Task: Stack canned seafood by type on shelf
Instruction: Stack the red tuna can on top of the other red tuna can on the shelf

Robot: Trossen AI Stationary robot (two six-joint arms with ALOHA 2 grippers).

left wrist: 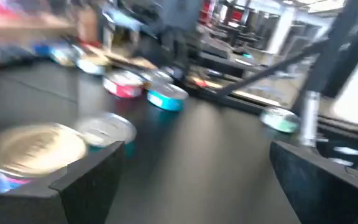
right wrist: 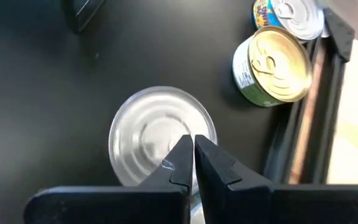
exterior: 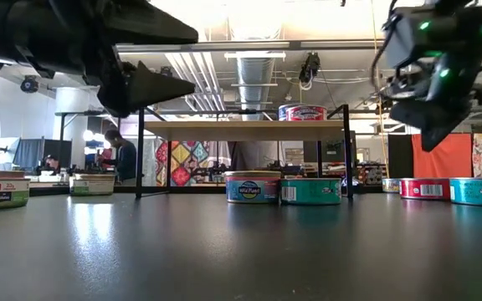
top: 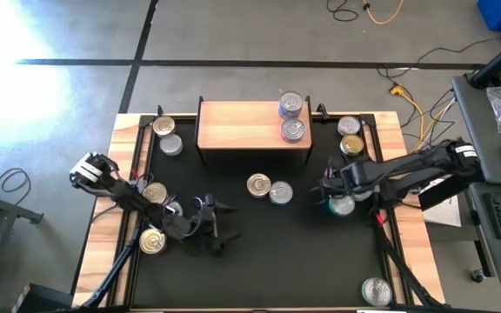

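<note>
The right pincer (right wrist: pixel 193 163) has its two dark fingers pressed together with nothing between them, and it hangs directly above a short round tin with a plain silver lid (right wrist: pixel 161 143), whose teal side shows in the overhead view near the right side of the black-topped counter (top: pixel 259 261). Just beyond that pincer, toward the counter's right rail, stands a gold-lidded tin with a green label (right wrist: pixel 272 65), and past it a silver-lidded tin with a blue label (right wrist: pixel 291 15). The left pincer (top: pixel 220 228) is spread wide and holds nothing; it hovers over bare counter on the left half, well apart from the right one. Ahead of its fingers, toward the middle of the counter, sit a gold-lidded tin (top: pixel 258 185) and a silver-lidded tin (top: pixel 280 193), touching each other. Farther on from both pincers, at the counter's far edge, stands the low light-wood shelf on dark legs (top: pixel 242 127), with two silver-lidded tins (top: pixel 291 106) at its right end. Behind the left pincer, beside its arm, lie two more gold-lidded tins (top: pixel 153 240), and two further tins (top: pixel 165 129) stand at the far left corner.
</note>
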